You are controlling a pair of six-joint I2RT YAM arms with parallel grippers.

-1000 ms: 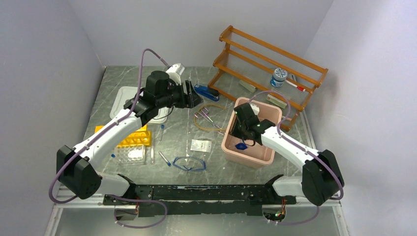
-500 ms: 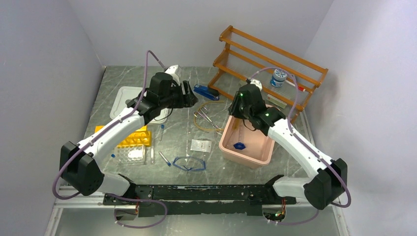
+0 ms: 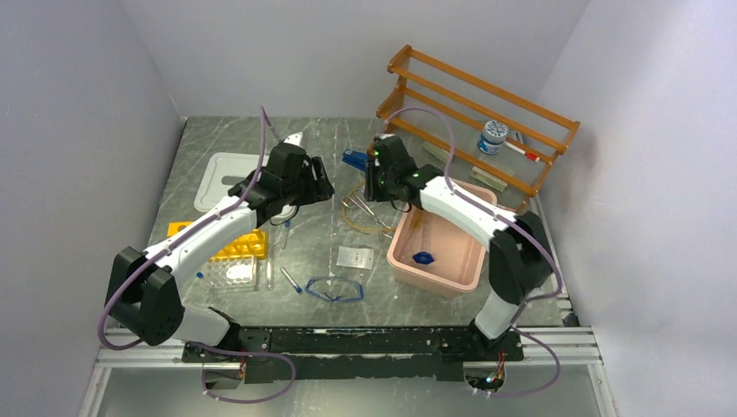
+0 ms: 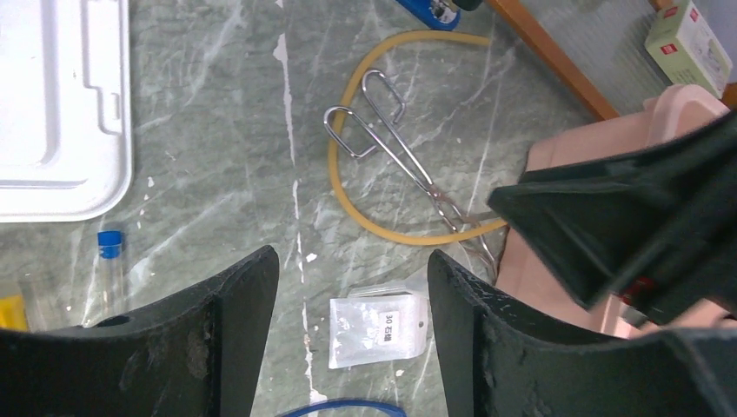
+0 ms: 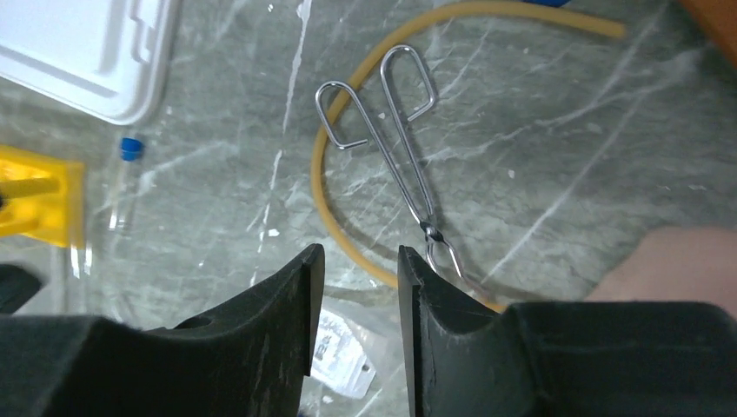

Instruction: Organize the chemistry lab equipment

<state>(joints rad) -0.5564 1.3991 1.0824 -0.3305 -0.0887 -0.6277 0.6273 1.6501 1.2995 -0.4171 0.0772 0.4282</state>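
The right pincer (image 5: 358, 256) hung above the grey surface (image 5: 556, 130) with its jaws only a narrow way apart and nothing between them. It was directly over the loop of tan rubber tubing (image 5: 315, 174) and the metal tongs (image 5: 404, 165), whose handles lay inside that loop and whose tips crossed the tube. The left pincer (image 4: 349, 261) hovered just beside it, wide open and likewise empty, above bare surface behind and to the left of the white packet (image 4: 378, 317). The chief danger appeared to be the two arms themselves. Both were crowded over the same patch, and in the left wrist view the right pincer's black body filled the space next to the pink tub (image 4: 565, 152), so a reach by either for the tubing could have knocked one against the other. A second risk lay in the tongs: a grab at the tube near the crossing would likely have caught the wire too, or dragged it along and swept the packet aside. The tubing also looked limp and springy, so if lifted from one point it might have trailed, snagged the tub's rim or uncoiled. With so narrow a gap, the right pincer might have pressed the tube flat rather than straddled it. Elsewhere the goggles (image 3: 335, 289) and several blue-capped tubes (image 3: 291, 280) lay loose near the front of the surface, and a clear measuring cylinder with a blue foot lay in the tub.
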